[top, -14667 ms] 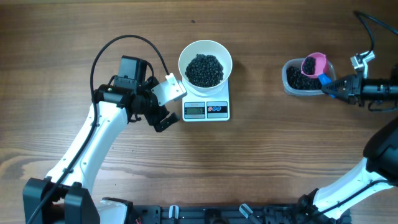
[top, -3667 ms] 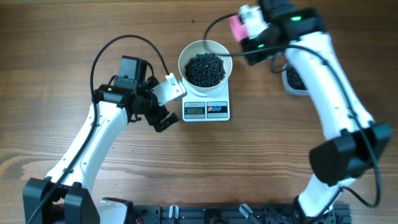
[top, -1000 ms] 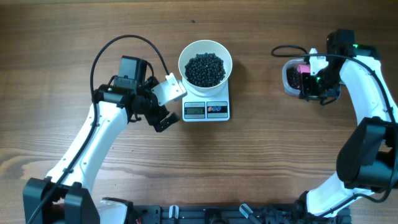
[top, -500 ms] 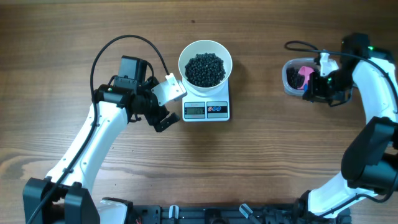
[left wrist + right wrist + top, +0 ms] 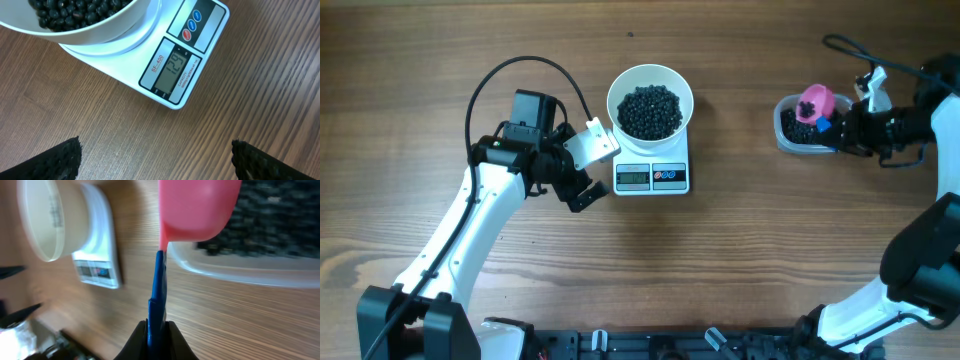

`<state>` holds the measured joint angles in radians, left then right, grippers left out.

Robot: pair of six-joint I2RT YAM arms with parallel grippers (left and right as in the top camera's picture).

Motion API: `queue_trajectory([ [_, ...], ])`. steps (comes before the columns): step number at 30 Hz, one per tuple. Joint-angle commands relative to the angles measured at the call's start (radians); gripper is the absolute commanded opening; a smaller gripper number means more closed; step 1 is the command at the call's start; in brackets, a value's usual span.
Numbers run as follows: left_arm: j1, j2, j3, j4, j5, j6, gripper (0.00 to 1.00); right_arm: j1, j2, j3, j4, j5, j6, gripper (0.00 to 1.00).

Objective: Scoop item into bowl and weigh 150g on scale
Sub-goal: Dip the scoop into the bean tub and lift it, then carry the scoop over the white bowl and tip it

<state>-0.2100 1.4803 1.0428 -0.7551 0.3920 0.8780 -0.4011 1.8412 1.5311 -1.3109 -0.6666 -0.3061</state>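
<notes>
The white bowl (image 5: 650, 75) stands on the white scale (image 5: 652, 177) and holds a heap of black beans, the item (image 5: 650, 110). In the left wrist view the scale (image 5: 175, 70) shows 129 on its display. My left gripper (image 5: 588, 168) is open just left of the scale, with bare wood between its fingertips (image 5: 157, 160). My right gripper (image 5: 156, 330) is shut on the blue handle (image 5: 159, 290) of a pink scoop (image 5: 197, 207). The scoop (image 5: 814, 101) hangs over a clear tub (image 5: 782, 135) of beans (image 5: 280, 220) at the right.
The bowl (image 5: 50, 220) and scale (image 5: 97, 270) show blurred at the left of the right wrist view. Black cables (image 5: 520, 65) (image 5: 845, 45) loop behind the left arm and above the right arm. A black rail (image 5: 650, 345) runs along the table's front edge.
My right gripper has tilted at the tub, and the pink scoop has come up from among the beans to the tub's top edge. The left arm has not moved.
</notes>
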Motion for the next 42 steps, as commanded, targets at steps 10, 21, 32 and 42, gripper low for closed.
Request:
queue_trajectory([
  [10,0.004,0.006,0.003,0.003,0.023,0.012,1.00,0.167,0.018,0.091,-0.003,-0.288,-0.019,0.04],
  [21,0.004,0.006,0.003,0.003,0.023,0.012,1.00,0.498,0.018,0.238,0.051,-0.046,0.134,0.04],
  [32,0.004,0.006,0.003,0.003,0.023,0.012,1.00,0.652,0.018,0.240,0.114,0.154,0.193,0.04],
  [42,0.004,0.006,0.003,0.003,0.023,0.012,1.00,0.835,0.018,0.240,0.193,0.596,0.204,0.04],
])
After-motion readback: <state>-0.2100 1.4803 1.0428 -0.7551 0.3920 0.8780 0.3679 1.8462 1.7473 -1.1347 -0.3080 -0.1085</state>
